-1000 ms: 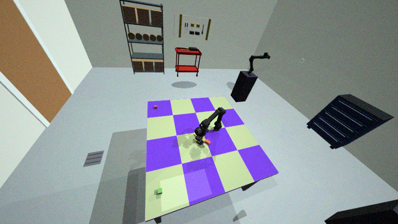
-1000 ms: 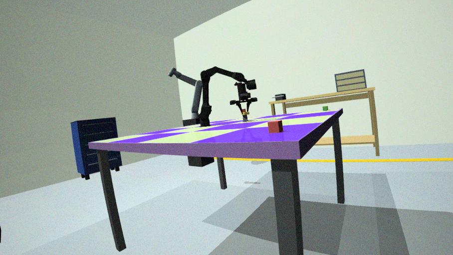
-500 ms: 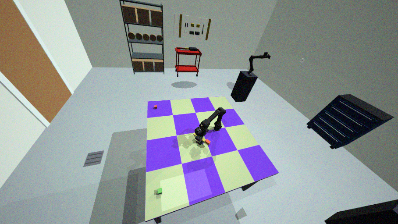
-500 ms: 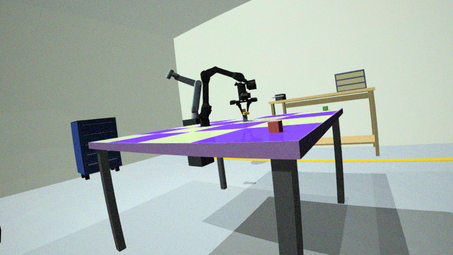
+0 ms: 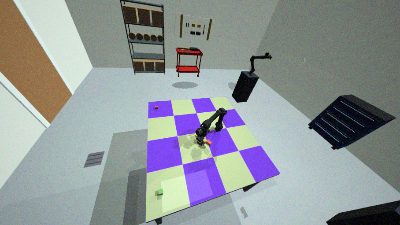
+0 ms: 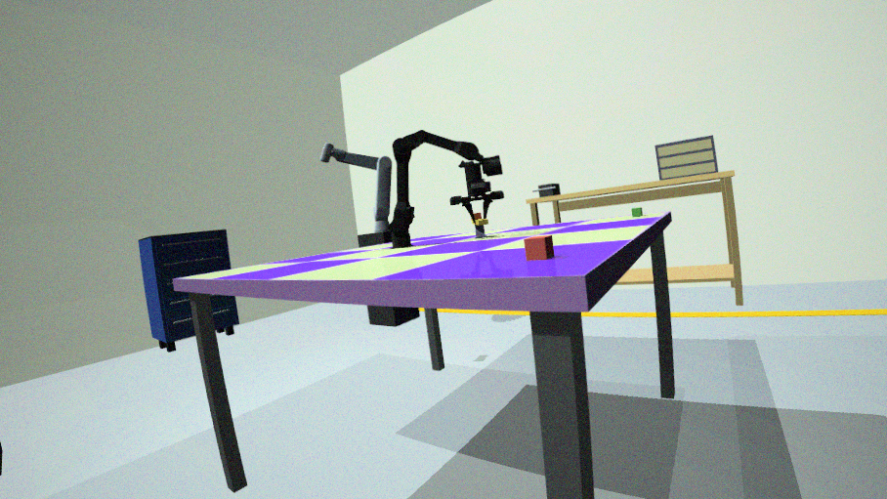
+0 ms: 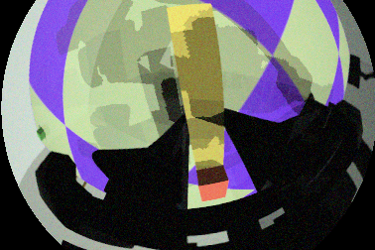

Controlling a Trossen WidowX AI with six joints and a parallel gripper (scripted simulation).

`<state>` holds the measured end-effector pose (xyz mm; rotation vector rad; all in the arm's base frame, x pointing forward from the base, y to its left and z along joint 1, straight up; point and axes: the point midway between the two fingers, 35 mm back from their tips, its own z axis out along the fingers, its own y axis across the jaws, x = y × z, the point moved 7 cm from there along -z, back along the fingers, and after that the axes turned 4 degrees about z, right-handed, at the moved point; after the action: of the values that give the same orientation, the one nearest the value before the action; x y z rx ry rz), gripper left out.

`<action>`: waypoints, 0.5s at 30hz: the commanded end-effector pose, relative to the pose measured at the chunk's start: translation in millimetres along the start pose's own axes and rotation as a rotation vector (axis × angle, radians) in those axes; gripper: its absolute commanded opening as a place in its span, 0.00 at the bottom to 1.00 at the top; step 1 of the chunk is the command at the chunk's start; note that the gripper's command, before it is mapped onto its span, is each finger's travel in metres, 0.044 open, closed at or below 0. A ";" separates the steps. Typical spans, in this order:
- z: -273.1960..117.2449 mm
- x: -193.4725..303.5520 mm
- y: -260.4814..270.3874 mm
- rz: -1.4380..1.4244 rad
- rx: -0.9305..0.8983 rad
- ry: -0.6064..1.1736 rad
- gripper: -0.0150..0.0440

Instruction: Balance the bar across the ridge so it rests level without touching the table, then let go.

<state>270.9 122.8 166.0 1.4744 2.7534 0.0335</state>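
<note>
The yellow bar (image 5: 205, 142) (image 6: 483, 222) (image 7: 200, 77) has an orange-red block (image 5: 209, 142) (image 7: 213, 190) at one end. My gripper (image 5: 201, 141) (image 6: 480, 222) (image 7: 203, 116) points down and is shut on the bar, nearer its block end. In the exterior view the bar is above the table and looks about level. The grey ridge (image 6: 480, 231) stands on the table directly below the bar and the fingertips. Whether bar and ridge touch cannot be told. The ridge is mostly hidden by the gripper in the top view.
A red cube (image 5: 156, 107) (image 6: 539, 247) is near one corner of the checkered table (image 5: 162, 153) (image 6: 379, 291). A green cube (image 5: 160, 192) (image 6: 637, 211) (image 7: 41, 132) is near another corner. Both are far from the gripper. Shelves, a cart and cabinets stand off the table.
</note>
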 end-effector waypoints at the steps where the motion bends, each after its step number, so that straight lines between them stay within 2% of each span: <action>1: 0.1 0.0 -0.1 0.000 0.001 0.000 0.54; 15: 0.1 0.0 -0.1 0.000 0.001 0.000 0.54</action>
<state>270.9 122.8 166.0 1.4745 2.7535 0.0332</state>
